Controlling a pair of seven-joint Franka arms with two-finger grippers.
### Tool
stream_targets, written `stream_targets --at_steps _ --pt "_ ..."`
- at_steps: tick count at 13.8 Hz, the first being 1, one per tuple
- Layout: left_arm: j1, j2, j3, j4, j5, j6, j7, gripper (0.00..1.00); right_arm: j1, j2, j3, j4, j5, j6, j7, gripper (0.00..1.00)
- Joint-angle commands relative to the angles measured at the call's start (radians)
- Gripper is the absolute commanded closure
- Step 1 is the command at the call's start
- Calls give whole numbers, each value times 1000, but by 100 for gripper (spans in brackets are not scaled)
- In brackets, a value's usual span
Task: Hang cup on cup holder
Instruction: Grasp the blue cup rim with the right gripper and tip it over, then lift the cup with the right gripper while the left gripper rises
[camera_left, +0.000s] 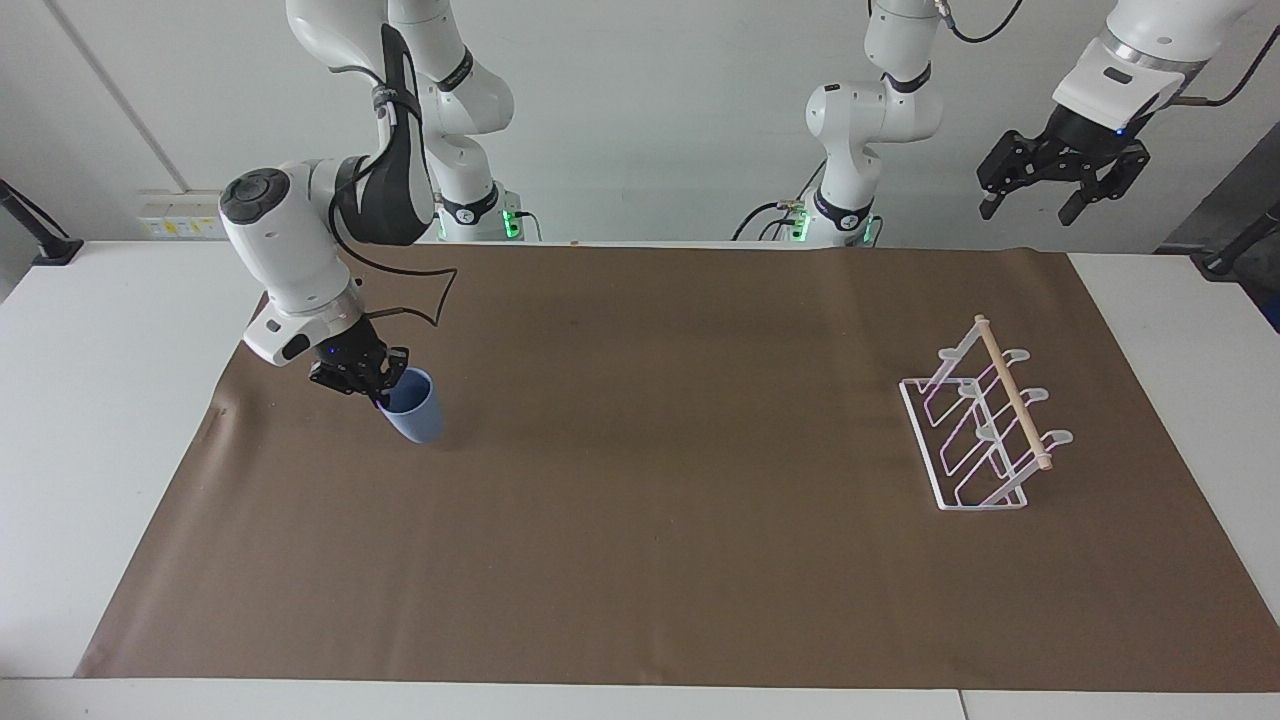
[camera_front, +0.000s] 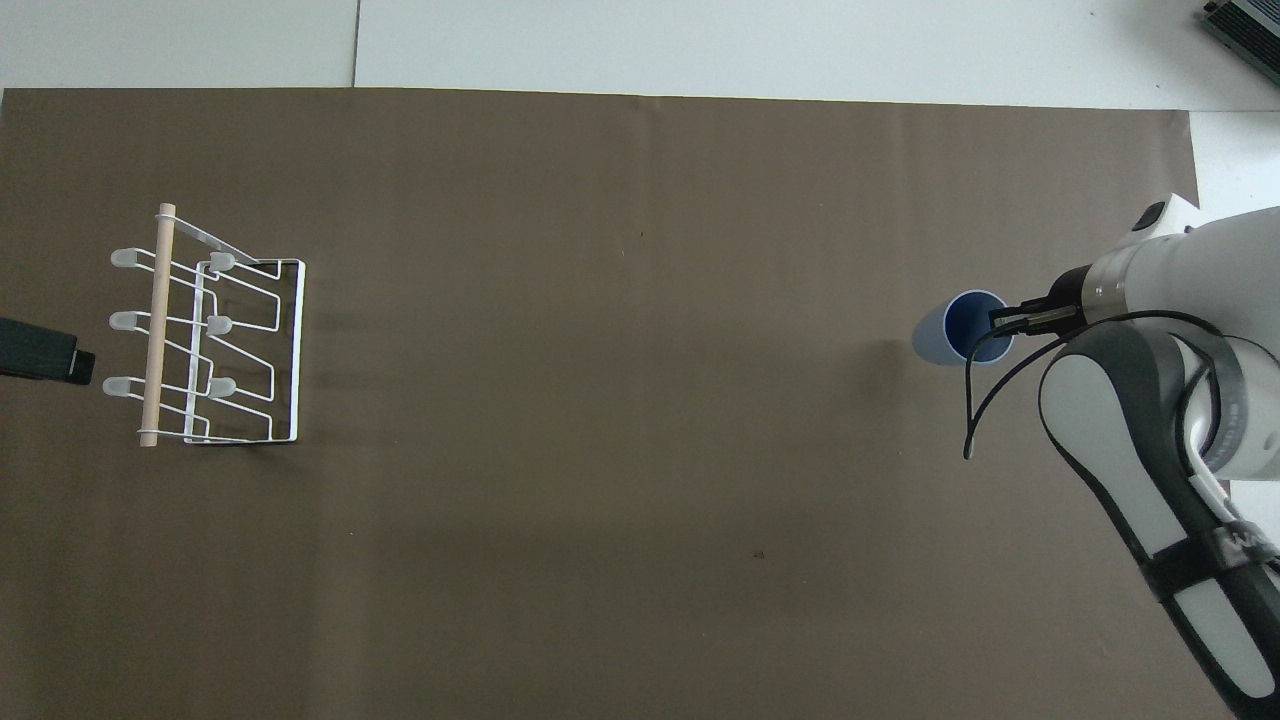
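Cup (camera_left: 414, 407) rim is pinched by the right gripper (camera_left: 377, 389), one finger inside the wall, one outside; it hangs tilted just over the brown mat (camera_left: 640, 560) at the right arm's end. It looks light and stiff (probably smooth, so it may swivel). The cup holder (camera_left: 985, 430) stands well apart. The left gripper (camera_left: 1062, 185) waits spread wide, aloft.

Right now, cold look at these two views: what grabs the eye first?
The light blue cup, tilted, pinched at its rim by the right gripper at the right arm's end of the brown mat. Next, the white wire cup holder with its wooden dowel, standing empty at the left arm's end. The left gripper waits open, raised above that end.
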Motion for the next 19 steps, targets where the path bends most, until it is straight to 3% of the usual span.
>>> stream_targets --at_steps 1,4,8,11,16,19 --pt "-6 -29 1 -33 5 16 13 0 -5 -39 27 44 65 -46 -15 100" --pt "-9 -30 0 -34 5 12 13 0 -5 -42 41 126 216 -84 -21 100" --pt "-7 -30 0 -36 0 18 13 0 -14 -43 39 161 456 -136 -24 100" --pt "7 -29 10 -33 -76 39 27 0 -14 -53 39 180 649 -168 -29 100" --pt "-1 -18 12 -25 -126 125 100 0 -9 -82 38 172 1000 -283 -24 100" --pt "-7 -18 11 -31 -129 159 158 0 -14 -105 38 140 1123 -334 -17 100"
